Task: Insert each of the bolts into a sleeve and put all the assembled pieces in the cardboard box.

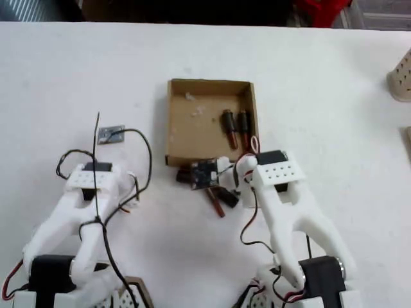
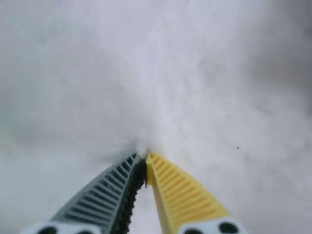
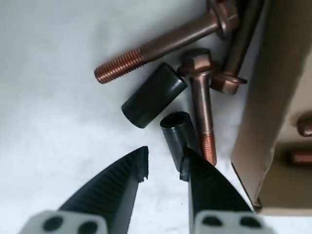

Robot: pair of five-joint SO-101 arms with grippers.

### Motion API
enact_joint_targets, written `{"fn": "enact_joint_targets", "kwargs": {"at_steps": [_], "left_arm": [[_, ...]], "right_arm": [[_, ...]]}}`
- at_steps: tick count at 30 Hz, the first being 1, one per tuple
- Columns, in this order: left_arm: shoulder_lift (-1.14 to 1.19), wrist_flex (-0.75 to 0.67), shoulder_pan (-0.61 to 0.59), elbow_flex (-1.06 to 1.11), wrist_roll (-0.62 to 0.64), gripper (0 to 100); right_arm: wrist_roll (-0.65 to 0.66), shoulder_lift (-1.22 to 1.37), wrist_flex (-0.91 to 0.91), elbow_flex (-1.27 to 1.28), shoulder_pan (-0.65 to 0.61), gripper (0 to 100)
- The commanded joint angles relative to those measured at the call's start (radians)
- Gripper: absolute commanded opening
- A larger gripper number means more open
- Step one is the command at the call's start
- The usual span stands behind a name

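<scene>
My right gripper (image 3: 164, 165) gapes beside loose bolts (image 3: 165, 43) and sleeves (image 3: 153, 95); overhead, two pieces (image 1: 236, 127) lie in the cardboard box (image 1: 192, 128); left gripper (image 2: 145, 161) clamped empty.

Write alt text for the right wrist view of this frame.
The right gripper, open, is low over the white table with a black sleeve at its tips. A second sleeve and three loose copper bolts lie just beyond, beside a corner of the cardboard box.
</scene>
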Motion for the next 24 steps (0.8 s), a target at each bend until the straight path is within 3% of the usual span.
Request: {"fn": "enact_joint_targets", "kwargs": {"at_steps": [1, 9, 24], "left_arm": [[-0.004, -0.043, -0.012, -0.029, -0.015, 4], [-0.007, -0.043, -0.012, -0.029, -0.015, 4], [-0.007, -0.044, -0.012, -0.031, -0.017, 4]], "right_arm": [[0.041, -0.019, -0.012, 0.006, 0.001, 9.5], [0.038, -0.03, -0.074, 0.018, -0.016, 9.5], [0.043, -0.105, -0.005, -0.011, -0.035, 9.5]]}}
